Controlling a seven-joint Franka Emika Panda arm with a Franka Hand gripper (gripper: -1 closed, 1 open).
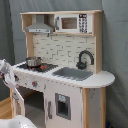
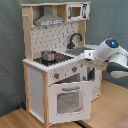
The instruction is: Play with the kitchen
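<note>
Against a grey backdrop stands the tall white and pale-wood toy kitchen (a small metal pot sits on its black hob). Beside its counter hovers the white robot arm's gripper; its finger spread I cannot tell.

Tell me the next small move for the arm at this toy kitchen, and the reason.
Probably ease the white robot arm toward the knob panel of the white and pale-wood toy kitchen. The arm sits beside the counter's front edge, near the knobs; the oven door below looks partly open.
</note>
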